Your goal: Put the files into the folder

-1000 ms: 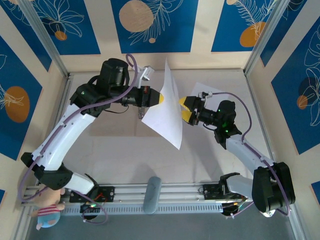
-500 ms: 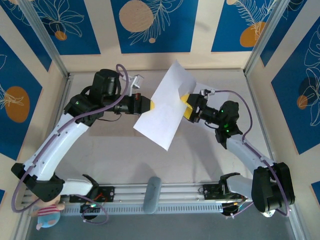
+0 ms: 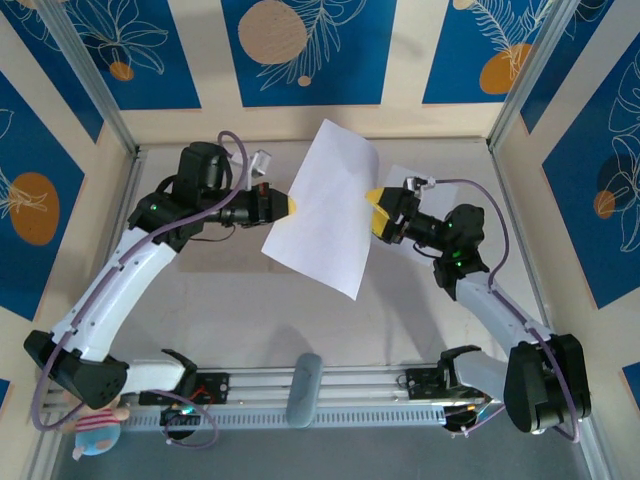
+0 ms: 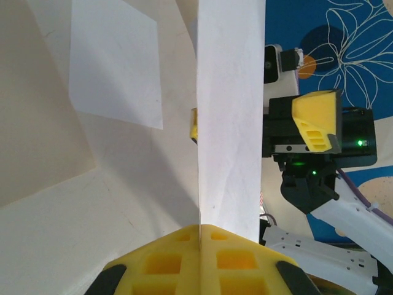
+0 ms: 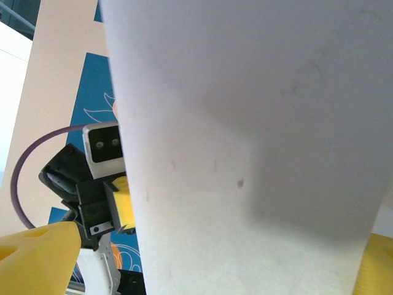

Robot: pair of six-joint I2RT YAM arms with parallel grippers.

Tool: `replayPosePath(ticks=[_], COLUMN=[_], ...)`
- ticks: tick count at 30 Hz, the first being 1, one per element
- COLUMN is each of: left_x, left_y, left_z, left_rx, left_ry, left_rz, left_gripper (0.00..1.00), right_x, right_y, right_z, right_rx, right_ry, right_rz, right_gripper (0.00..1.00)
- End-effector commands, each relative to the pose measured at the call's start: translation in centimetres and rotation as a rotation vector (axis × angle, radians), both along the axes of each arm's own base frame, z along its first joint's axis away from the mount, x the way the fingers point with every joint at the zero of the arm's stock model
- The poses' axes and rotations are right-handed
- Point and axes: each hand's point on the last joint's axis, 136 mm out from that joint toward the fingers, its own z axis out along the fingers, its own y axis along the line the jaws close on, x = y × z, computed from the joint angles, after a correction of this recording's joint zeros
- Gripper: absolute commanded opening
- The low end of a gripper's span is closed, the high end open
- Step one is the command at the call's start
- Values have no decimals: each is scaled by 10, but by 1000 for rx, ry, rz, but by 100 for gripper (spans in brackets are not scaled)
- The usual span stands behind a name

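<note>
My left gripper (image 3: 291, 206) is shut on the edge of one of the files, a plain white sheet (image 3: 322, 208), and holds it up above the table. In the left wrist view this sheet (image 4: 228, 117) rises on edge from the closed yellow fingertips (image 4: 200, 228). My right gripper (image 3: 379, 212) is open at the sheet's opposite edge, one yellow finger (image 4: 315, 120) on each side of the paper. The held sheet (image 5: 245, 141) hangs close in front of the right wrist camera. A second white sheet (image 4: 114, 67) lies flat on the table behind. The folder is out of view.
A grey oblong object (image 3: 303, 388) lies on the rail at the near edge between the arm bases. A small plush doll (image 3: 95, 428) sits at the near left corner. Walls with blue panels (image 3: 300, 50) close the table in at the back and sides.
The left gripper has drawn back to the left with the sheet, and the sheet has turned from nearly edge-on to face the top camera more broadly. The right gripper stays open at its edge.
</note>
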Motion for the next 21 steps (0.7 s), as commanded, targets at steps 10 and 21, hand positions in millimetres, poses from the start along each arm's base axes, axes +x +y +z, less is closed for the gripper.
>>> replayPosePath(ticks=[10,21], left_x=[-2,2], left_y=[8,14], left_z=[-4,-19], left_rx=[-55,-50], left_ry=[22,46], left_rz=[-25,-22], left_gripper=[0,0], right_x=[-6,-6], right_y=[-7,-10], right_z=[8,11], right_rx=[12,20], right_ry=[-28,-23], right_rz=[-12,-24], right_gripper=[99,96])
